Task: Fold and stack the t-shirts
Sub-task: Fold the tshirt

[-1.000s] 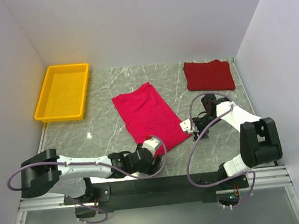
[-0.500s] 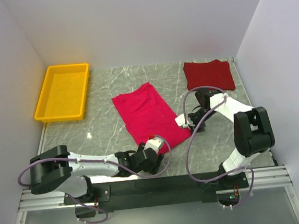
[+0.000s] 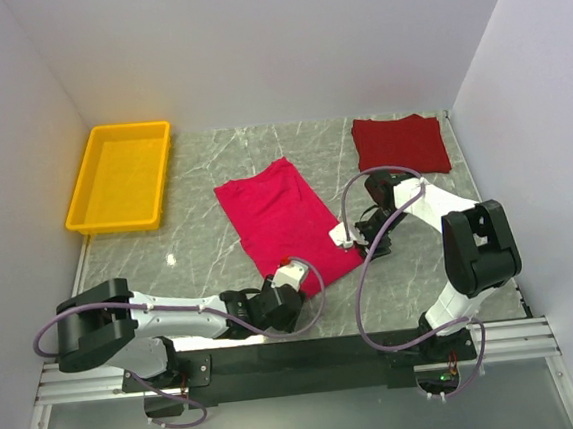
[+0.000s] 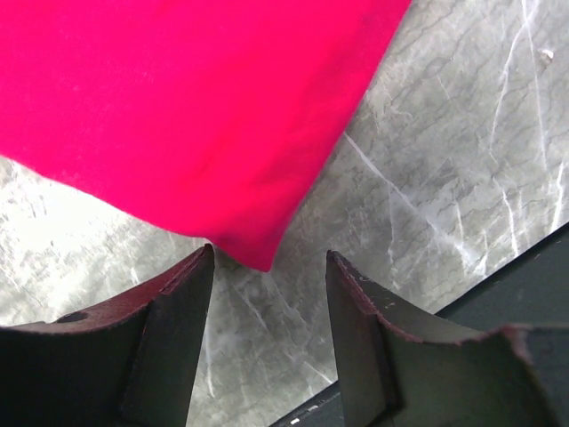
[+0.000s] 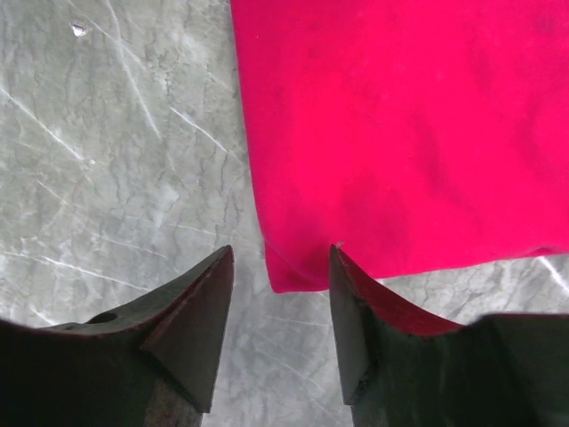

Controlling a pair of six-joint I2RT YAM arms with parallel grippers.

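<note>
Crimson-pink t-shirt (image 3: 279, 220) corners lie ungripped between the parted left fingers (image 4: 169, 347) and the parted right fingers (image 5: 191, 329).

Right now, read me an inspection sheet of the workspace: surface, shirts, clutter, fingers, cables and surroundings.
Surface: grey marble table, no spills seen.
Job's things: pink shirt lies flat mid-table as a long strip; maroon shirt lies folded at the far right. They are apart, not stacked.
Clutter: yellow tray at the far left.
Fingers: left fingers open, straddling one near corner of the pink shirt; right fingers open, straddling the other near corner. Neither pair pinches the cloth yet.
Cables: lilac cables loop beside each arm; no snag seen.
Surroundings: white walls on three sides; nothing else seen.
</note>
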